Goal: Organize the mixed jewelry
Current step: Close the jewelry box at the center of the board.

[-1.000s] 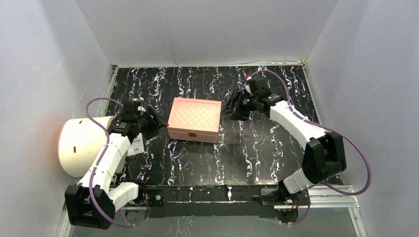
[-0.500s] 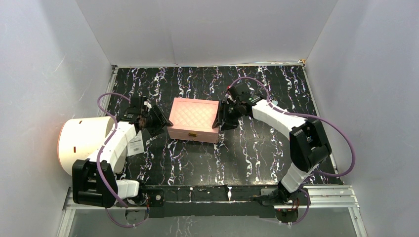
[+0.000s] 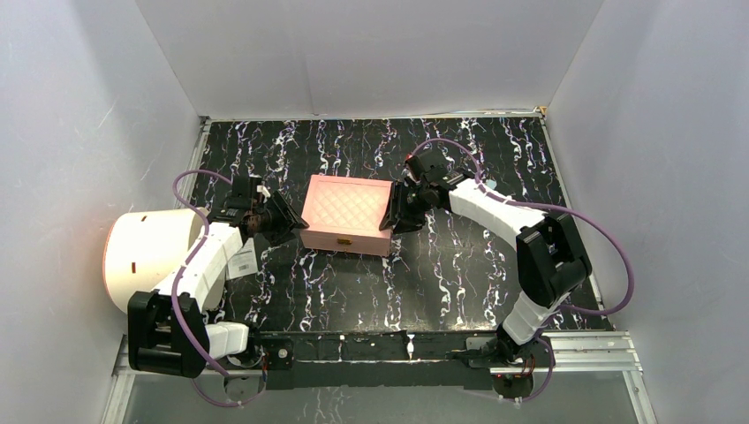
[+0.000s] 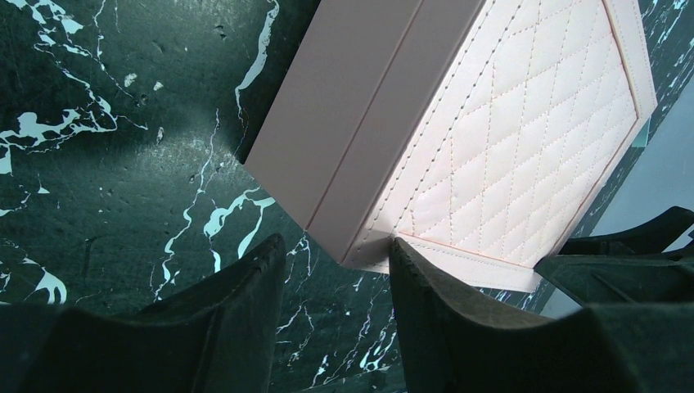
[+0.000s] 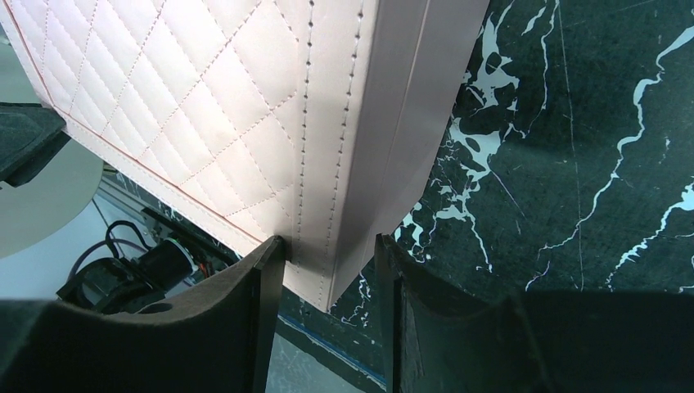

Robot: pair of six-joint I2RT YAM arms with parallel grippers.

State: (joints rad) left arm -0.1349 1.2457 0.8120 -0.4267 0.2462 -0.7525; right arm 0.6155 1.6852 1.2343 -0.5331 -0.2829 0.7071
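Two grippers flank the closed pink quilted box along its long axis. The left gripper is parted, loosely straddling one corner. The right gripper hugs the opposite corner, though I cannot tell whether it pinches. No mixed jewelry shows; it is presumably inside.

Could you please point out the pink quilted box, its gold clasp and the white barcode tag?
Pink quilted rectangular box (image 3: 346, 208): top external view, centre of its lid.
Small gold clasp (image 3: 344, 238): top external view, its middle, on the box's front wall.
White paper barcode tag (image 3: 243, 259): top external view, its printed face.
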